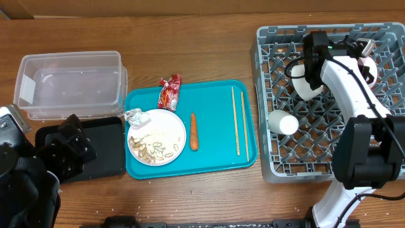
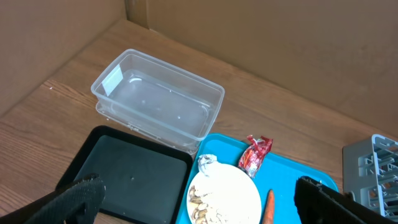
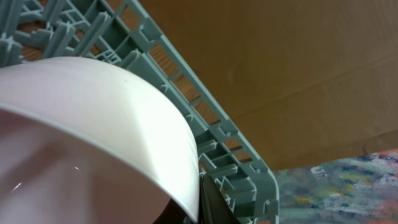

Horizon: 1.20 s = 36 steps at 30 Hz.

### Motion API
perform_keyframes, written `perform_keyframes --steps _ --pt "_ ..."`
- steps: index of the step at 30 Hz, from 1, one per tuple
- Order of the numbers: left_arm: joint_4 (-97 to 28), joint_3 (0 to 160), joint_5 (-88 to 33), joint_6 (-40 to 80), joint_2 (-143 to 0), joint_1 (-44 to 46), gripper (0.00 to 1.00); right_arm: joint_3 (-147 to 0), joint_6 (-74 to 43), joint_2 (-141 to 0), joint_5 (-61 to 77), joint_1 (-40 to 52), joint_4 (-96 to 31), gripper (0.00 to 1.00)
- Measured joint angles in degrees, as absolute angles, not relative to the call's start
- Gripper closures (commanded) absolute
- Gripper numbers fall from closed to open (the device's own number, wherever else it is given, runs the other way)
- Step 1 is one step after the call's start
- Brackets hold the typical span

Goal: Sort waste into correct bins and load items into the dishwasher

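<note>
The right fingers [image 3: 208,202] grip the rim of the white bowl [image 3: 93,124], which hangs just inside the far right wall of the rack [image 3: 236,165]; the left fingers [image 2: 74,196] hang open, well apart.

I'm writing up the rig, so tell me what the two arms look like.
The right arm has white links with black joints, a looping black cable and a small green light. The left arm is mostly black, with matte black jaws.
</note>
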State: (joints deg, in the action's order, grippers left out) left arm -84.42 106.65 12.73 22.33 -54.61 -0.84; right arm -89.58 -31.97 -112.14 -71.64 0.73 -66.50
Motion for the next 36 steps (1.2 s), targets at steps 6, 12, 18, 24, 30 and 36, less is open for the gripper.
perform_keyframes --steps 6,12,18,24,30,36 --pt "-84.42 106.65 12.73 22.33 -54.61 -0.84 0.00 -89.58 -31.86 -112.14 -73.82 -1.02 -63.83 0.96" --pt "-84.42 106.65 12.73 22.33 -54.61 -0.84 0.00 -89.58 -31.90 -112.14 -73.58 -4.14 -62.87 0.96" --pt "-84.44 106.65 12.73 22.33 -54.61 -0.84 0.00 -89.58 -31.44 -113.03 -72.40 -4.16 -62.98 0.96" --pt "-84.42 106.65 12.73 22.33 -54.61 -0.84 0.00 -89.62 -31.38 -116.27 -73.95 -2.37 -64.27 0.94" --pt "-84.44 106.65 12.73 22.33 -54.61 -0.84 0.00 -89.65 -31.18 -116.33 -72.27 2.24 -65.89 0.25" --pt "-84.44 106.65 12.73 22.33 -54.63 -0.84 0.00 -90.65 -30.85 -116.16 -70.06 8.58 -69.60 0.19"
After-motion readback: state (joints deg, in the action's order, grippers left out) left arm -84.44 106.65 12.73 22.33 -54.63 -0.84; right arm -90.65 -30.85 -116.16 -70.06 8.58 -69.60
